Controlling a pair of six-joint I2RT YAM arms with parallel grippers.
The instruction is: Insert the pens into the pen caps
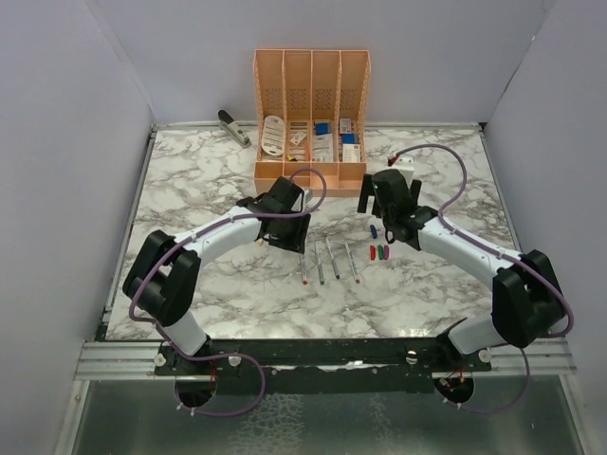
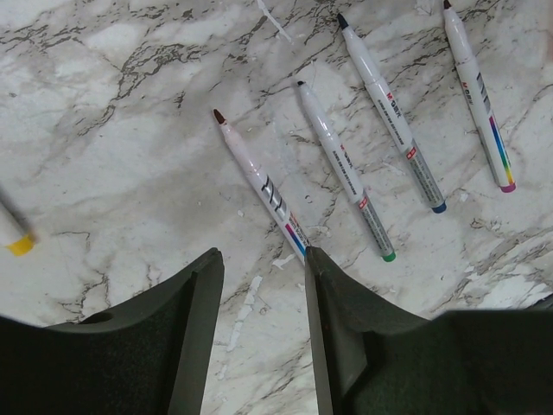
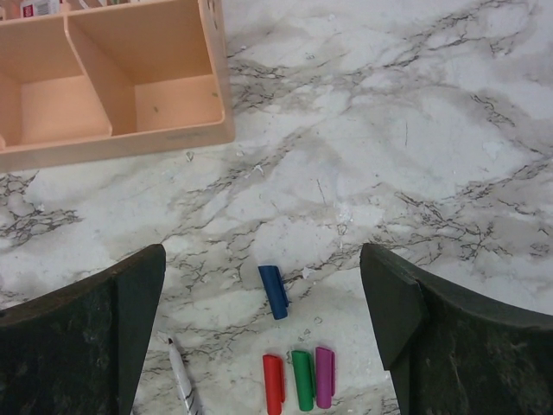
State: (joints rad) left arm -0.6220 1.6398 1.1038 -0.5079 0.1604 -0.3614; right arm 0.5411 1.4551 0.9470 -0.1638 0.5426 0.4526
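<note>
– Marble is slick: left gripper, jaws apart, has a pen just ahead; a skewed pinch could roll it.
– And right gripper, spread wide, frames the caps; a nudge could scatter them.

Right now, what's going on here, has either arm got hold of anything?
Nothing is held yet. The left gripper hovers open close to the pens, which lie uncapped in a row on the marble table. The right gripper hovers wide open above the blue cap; the red cap, green cap and magenta cap lie side by side nearby. No pen is capped.
</note>
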